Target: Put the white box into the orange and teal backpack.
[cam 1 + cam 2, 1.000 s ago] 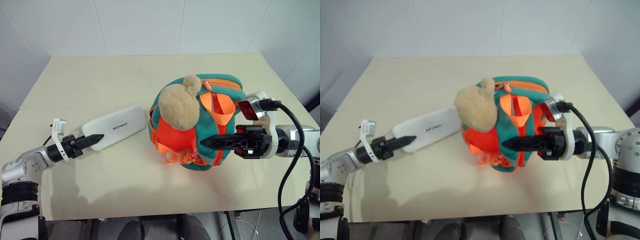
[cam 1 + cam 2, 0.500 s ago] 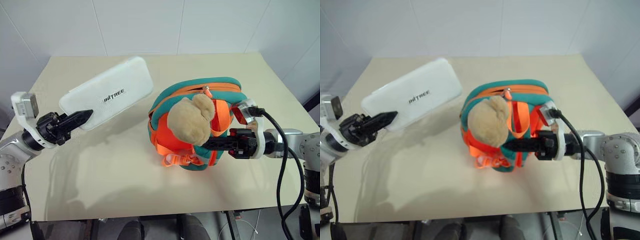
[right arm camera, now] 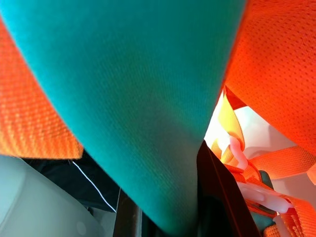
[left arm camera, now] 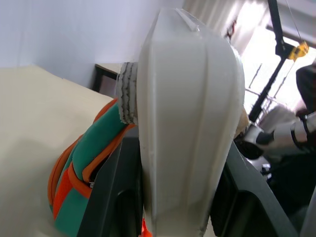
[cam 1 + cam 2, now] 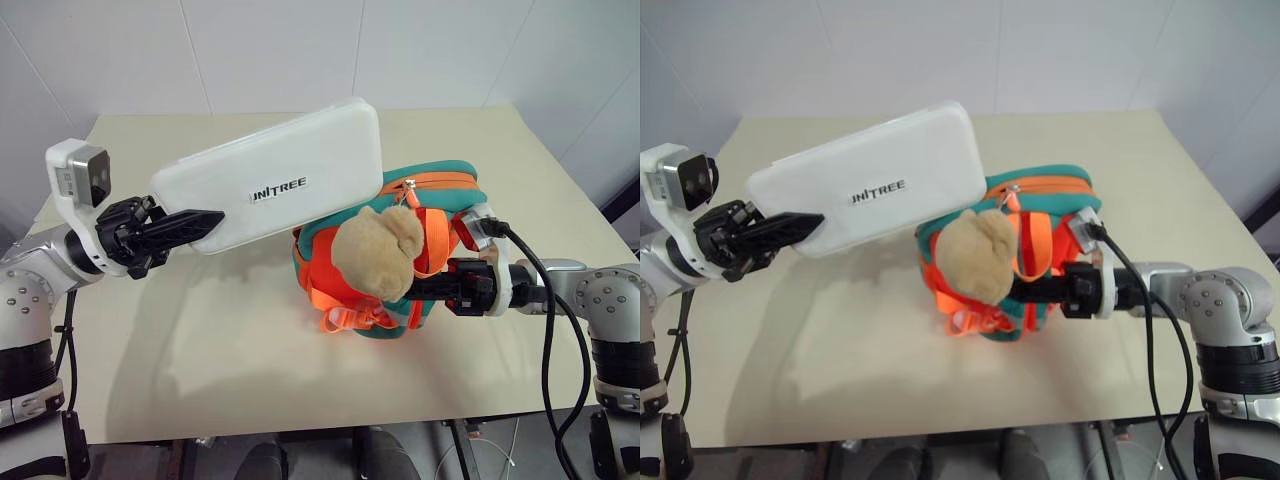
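left gripper [image 5: 205, 219], at the frame's left, is clamped on the white box [image 5: 275, 182], tilted up toward upper centre. right gripper [image 5: 425, 287] is clamped on the orange and teal backpack [image 5: 440, 200], centre-right on the table [image 5: 200, 340].

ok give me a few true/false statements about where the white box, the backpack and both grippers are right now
1. The white box lies flat on the table. False: the left gripper holds it by one end, lifted off the table.
2. The box's far end is above the orange and teal backpack. True.
3. The right gripper is shut on the backpack. True: it grips a teal strap on the side.
4. The box is already inside the backpack. False: it is wholly outside, in the air.
5. A tan plush animal hangs on the backpack's front. True.
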`<control>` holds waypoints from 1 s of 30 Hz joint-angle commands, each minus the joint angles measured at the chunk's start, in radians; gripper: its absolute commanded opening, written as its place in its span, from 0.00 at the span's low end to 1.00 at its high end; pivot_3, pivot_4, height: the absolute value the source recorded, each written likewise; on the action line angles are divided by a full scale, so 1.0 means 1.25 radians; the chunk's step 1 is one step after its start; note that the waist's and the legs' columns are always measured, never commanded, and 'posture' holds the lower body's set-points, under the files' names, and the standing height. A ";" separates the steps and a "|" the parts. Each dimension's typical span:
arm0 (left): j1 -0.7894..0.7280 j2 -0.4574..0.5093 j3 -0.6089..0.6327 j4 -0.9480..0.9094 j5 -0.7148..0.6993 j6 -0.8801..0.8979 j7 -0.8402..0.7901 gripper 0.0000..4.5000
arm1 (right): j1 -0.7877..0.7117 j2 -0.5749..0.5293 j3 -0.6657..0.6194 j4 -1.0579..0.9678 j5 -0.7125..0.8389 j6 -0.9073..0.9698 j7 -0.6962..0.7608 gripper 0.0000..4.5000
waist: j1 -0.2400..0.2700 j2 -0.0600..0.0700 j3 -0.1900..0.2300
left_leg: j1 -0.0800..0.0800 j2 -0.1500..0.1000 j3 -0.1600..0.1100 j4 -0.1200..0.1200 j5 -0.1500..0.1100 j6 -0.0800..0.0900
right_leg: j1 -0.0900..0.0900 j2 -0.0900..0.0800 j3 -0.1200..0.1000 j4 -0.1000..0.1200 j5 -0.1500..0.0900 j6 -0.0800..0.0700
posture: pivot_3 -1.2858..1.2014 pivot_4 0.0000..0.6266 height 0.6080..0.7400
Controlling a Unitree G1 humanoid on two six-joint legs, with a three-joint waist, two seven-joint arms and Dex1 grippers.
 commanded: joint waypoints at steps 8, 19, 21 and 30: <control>-0.142 0.023 -0.118 0.204 0.271 -0.361 -0.123 0.28 | 0.002 0.007 -0.022 -0.029 0.015 0.002 -0.005 0.14 | 0.003 0.000 0.000 | 0.001 0.000 0.000 0.000 0.000 0.000 | 0.001 0.000 0.000 0.000 0.000 0.000 | 0.52 0.24 1.00; -0.220 0.035 -0.175 0.352 0.405 -0.554 -0.234 0.28 | 0.016 0.027 -0.036 -0.041 0.020 -0.002 -0.024 0.14 | 0.003 0.000 0.000 | 0.000 0.000 0.000 0.001 -0.001 0.002 | 0.001 0.000 0.000 0.000 0.001 0.000 | 0.52 0.24 1.00; -0.221 0.013 -0.183 0.341 0.408 -0.556 -0.233 0.28 | 0.017 0.030 -0.038 -0.042 0.022 -0.003 -0.028 0.14 | 0.003 0.000 0.000 | 0.000 0.000 0.000 0.001 -0.001 0.002 | 0.001 0.000 0.000 -0.001 0.001 0.000 | 0.52 0.24 1.00; -0.326 -0.112 -0.307 0.305 0.459 -0.447 -0.193 0.28 | 0.005 0.042 -0.031 -0.038 0.020 -0.006 -0.034 0.14 | 0.019 0.000 0.000 | -0.001 0.000 0.000 0.003 -0.001 0.002 | 0.001 0.001 0.000 0.000 0.001 0.001 | 0.52 0.24 1.00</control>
